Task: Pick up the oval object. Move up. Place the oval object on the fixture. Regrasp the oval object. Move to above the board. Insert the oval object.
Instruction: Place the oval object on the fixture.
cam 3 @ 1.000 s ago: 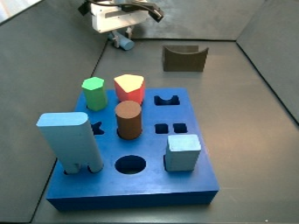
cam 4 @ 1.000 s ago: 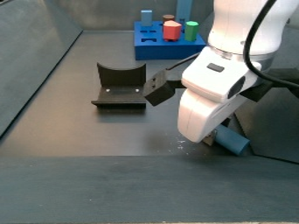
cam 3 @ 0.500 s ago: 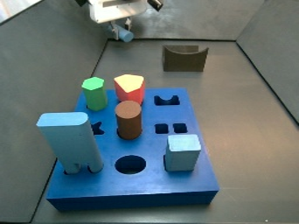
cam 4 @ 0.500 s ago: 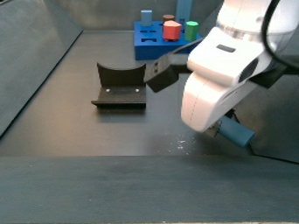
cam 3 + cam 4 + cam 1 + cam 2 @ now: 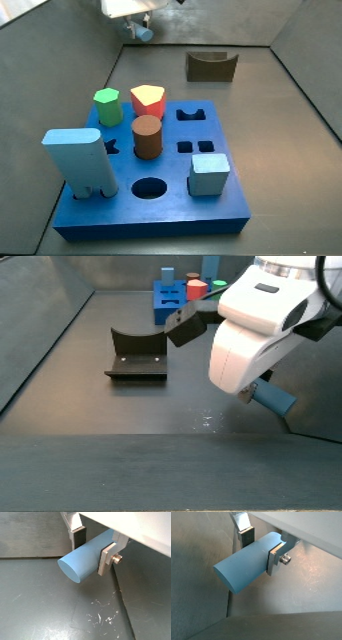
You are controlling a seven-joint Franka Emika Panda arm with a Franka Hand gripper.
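The board (image 5: 154, 195) sits big and bright blue near one end of the floor, with its pegs standing in it and a round hole and a few shaped ones open. Toward the far end from it, near a wall, stands the fixture (image 5: 136, 356), dark, its U-shaped notch empty and facing up. Clear of the floor hangs the tool (image 5: 93, 543), its flat silver fingers (image 5: 107, 558) clamped on the oval object (image 5: 244, 568), one plate on each broad side. The peg is off the ground, with scratched floor showing beneath it in a wrist view, so I judge the pick done and the lift under way. In a side view the oval object (image 5: 281, 399) juts out from under the tool, its long axis tilted, free end sloping down and away from the fixture, well apart from it. The next move, I reckon, calls for carrying the peg across to the fixture and lowering it so its length settles into the notch; the tilt would want watching as it goes down.
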